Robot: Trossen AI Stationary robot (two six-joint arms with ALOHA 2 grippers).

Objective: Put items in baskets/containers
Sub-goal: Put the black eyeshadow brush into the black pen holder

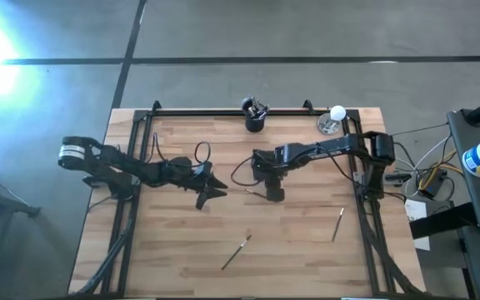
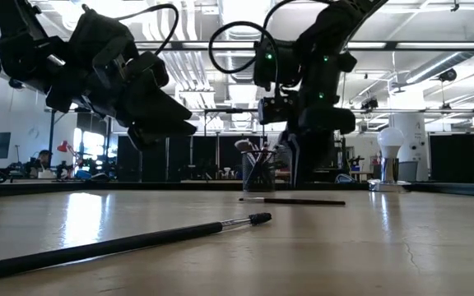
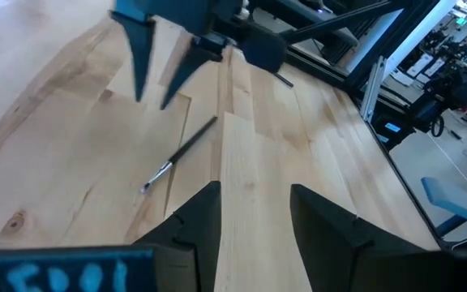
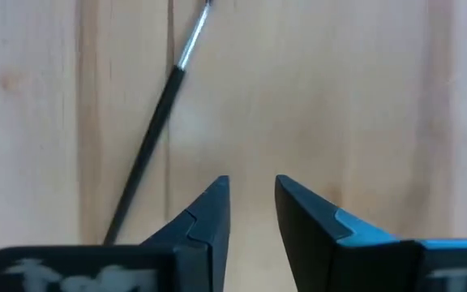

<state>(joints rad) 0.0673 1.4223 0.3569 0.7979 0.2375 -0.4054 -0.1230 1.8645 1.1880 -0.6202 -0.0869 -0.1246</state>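
A black cup [image 1: 255, 122] stands at the table's far edge with several brushes upright in it, and it also shows in the low view [image 2: 258, 174]. Three brushes lie flat on the wood: one beside my right gripper [image 1: 255, 192] [image 4: 156, 122] [image 3: 181, 154], one near the near edge [image 1: 237, 252] [image 2: 130, 242], and one toward the right [image 1: 338, 223]. My right gripper [image 1: 272, 193] [image 4: 251, 182] points down at mid-table, open, just beside the first brush and above the wood. My left gripper [image 1: 219, 190] [image 3: 254, 191] hovers open to its left, holding nothing.
A small lamp with a shiny base and a round white bulb [image 1: 333, 122] sits at the far right corner, right of the cup. A black frame rail [image 1: 223, 111] runs along the far edge, and rails run down both sides. Bare wood lies between the three loose brushes.
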